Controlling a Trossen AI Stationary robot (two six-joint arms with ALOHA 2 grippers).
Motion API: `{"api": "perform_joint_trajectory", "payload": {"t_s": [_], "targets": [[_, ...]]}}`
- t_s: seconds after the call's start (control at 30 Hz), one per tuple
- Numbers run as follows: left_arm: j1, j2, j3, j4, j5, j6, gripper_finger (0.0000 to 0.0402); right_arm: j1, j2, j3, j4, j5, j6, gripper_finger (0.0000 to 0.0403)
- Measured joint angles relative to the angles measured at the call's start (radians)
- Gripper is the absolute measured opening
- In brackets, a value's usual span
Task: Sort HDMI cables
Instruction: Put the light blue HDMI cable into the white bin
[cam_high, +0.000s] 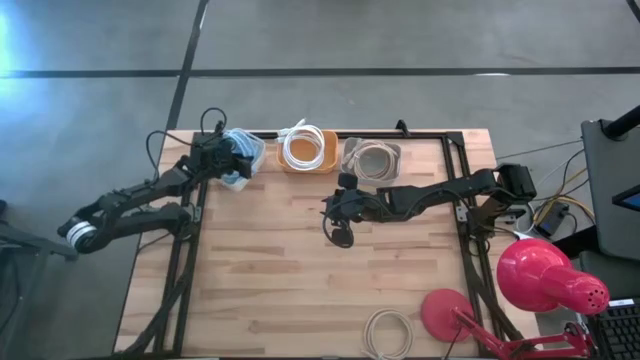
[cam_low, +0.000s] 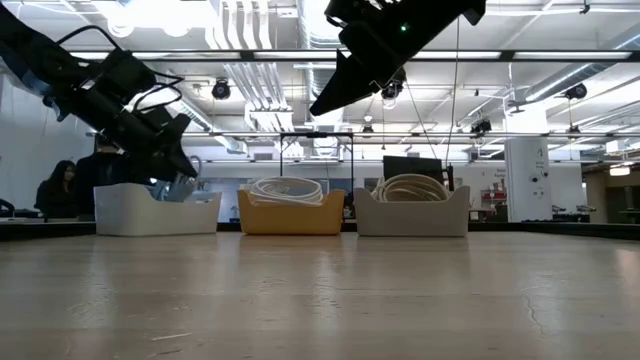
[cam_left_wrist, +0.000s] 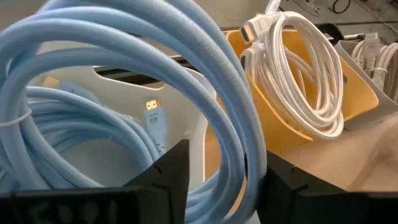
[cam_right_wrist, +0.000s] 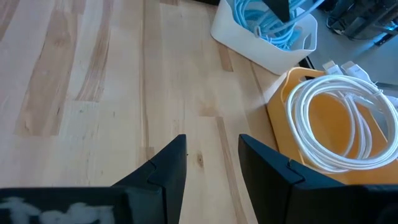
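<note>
**A:** Where is the light blue coil (cam_left_wrist: 186, 81) in this view?

**B:** It hangs between the fingers of my left gripper (cam_high: 232, 155), directly over the white bin (cam_low: 157, 212) at the table's far edge. Other light blue cable (cam_left_wrist: 81, 143) already lies inside that bin. My jaws stand parted on either side of the loop; whether the pads are touching the strand, I cannot tell from the left wrist view.

**A:** And the remaining cables?

**B:** White coils (cam_high: 303, 148) fill the yellow bin (cam_high: 326, 160) just beside it, and beige coils (cam_high: 374, 158) sit in the grey bin (cam_high: 392, 152) beyond that. One pale coil (cam_high: 388, 334) lies well apart, at the near edge beside the red lamp (cam_high: 545, 275).

**A:** What could go wrong here?

**B:** The loop may catch on a finger as I withdraw, which would lift the coil back out of the bin. It could also drape over the bin's rim and slide toward the yellow bin, mixing colours. A springy coil tends to unwind once freed.

**A:** Your other arm?

**B:** My right gripper (cam_high: 341, 212) waits over the bare middle of the table (cam_high: 270, 280), fingers apart and empty. It must cross near the lamp to reach the last coil, so a snag there is possible.
</note>
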Motion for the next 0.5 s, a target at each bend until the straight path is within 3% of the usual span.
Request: {"api": "perform_joint_trajectory", "payload": {"t_s": [0.5], "targets": [[-0.002, -0.023, 0.023, 0.043, -0.097, 0.006, 0.0161, 0.0, 0.0, 0.0, 0.0, -0.002, 0.003, 0.0139]]}}
